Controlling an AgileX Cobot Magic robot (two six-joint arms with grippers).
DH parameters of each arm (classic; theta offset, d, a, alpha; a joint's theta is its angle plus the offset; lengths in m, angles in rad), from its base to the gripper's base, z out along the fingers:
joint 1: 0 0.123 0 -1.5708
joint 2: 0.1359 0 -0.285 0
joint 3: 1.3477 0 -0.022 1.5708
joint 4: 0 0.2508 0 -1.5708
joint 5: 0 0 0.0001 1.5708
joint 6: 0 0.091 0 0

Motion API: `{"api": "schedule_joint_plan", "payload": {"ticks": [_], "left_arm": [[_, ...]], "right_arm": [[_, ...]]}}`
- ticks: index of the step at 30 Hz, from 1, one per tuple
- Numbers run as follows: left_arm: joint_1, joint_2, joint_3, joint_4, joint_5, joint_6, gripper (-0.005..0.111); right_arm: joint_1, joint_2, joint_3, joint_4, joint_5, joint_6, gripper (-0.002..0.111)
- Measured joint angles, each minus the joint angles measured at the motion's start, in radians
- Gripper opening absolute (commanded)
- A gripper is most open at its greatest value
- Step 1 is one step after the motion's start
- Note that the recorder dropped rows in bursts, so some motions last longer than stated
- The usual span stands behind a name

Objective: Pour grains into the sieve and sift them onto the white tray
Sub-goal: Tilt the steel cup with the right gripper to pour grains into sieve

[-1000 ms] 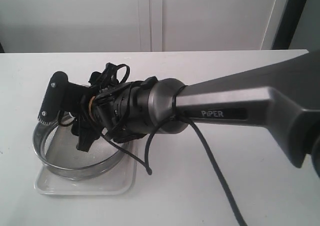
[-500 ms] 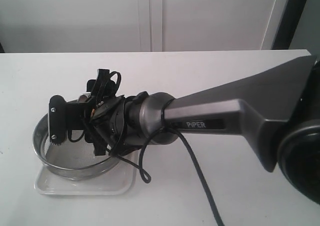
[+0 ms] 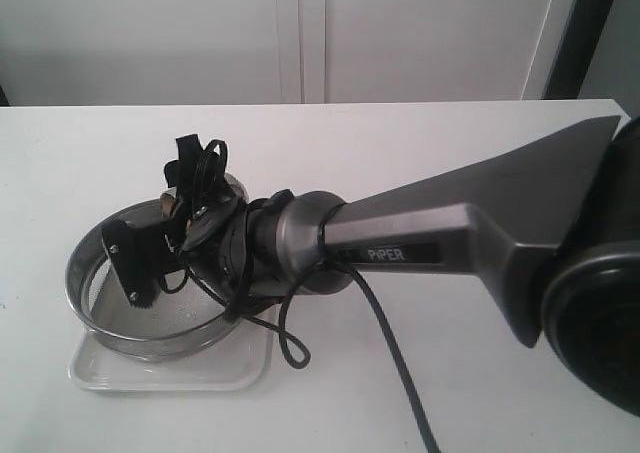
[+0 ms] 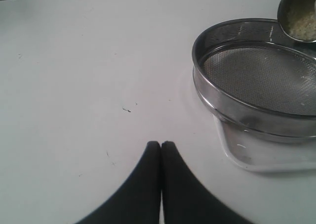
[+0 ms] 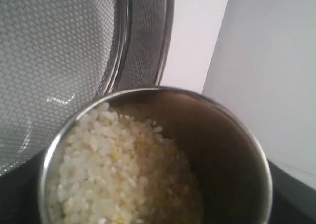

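Note:
My right gripper [image 3: 160, 243] reaches across to the left and is shut on a small steel cup [image 5: 232, 155], held tilted over the sieve [image 3: 100, 318]. The grains [image 5: 108, 169], pale white with some golden ones, lie heaped toward the cup's lower lip. All of them are still inside the cup. The sieve's mesh [image 4: 256, 70] looks bare. The sieve rests on the white tray [image 3: 240, 373], whose corner shows under it [image 4: 256, 157]. My left gripper [image 4: 161, 144] is shut on nothing, over bare table well away from the sieve.
The white table [image 3: 450, 153] runs back to a pale wall. The right arm's dark body [image 3: 450, 233] and its hanging cable [image 3: 390, 353] span the middle and right of the exterior view, covering part of the sieve.
My right gripper has come down and toward the sieve with the cup, turning at the wrist. No grains have left the cup.

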Motion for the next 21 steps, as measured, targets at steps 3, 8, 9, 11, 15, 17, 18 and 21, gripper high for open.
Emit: {"api": "schedule_joint_plan", "payload": {"ticks": [3,8,9,11,15,17,18,21], "left_arm": [[0.0,0.0,0.0,0.0,0.0,0.0,0.0],[0.0,0.0,0.0,0.0,0.0,0.0,0.0],[0.0,0.0,0.0,0.0,0.0,0.0,0.0],[0.0,0.0,0.0,0.0,0.0,0.0,0.0],[0.0,0.0,0.0,0.0,0.0,0.0,0.0],[0.0,0.0,0.0,0.0,0.0,0.0,0.0],[0.0,0.0,0.0,0.0,0.0,0.0,0.0],[0.0,0.0,0.0,0.0,0.0,0.0,0.0]], "right_arm": [[0.008,0.018,-0.002,-0.002,0.009,-0.076,0.0],[0.019,0.039,-0.03,-0.005,0.012,-0.19,0.0],[0.019,0.039,-0.032,-0.005,0.014,-0.222,0.0],[0.019,0.039,-0.038,-0.005,0.014,-0.278,0.0],[0.019,0.039,-0.038,-0.005,0.016,-0.344,0.0],[0.019,0.039,-0.038,-0.005,0.016,-0.376,0.0],[0.019,0.039,-0.038,-0.005,0.016,-0.393,0.0],[0.019,0.037,-0.038,-0.005,0.016,-0.459,0.0]]}}
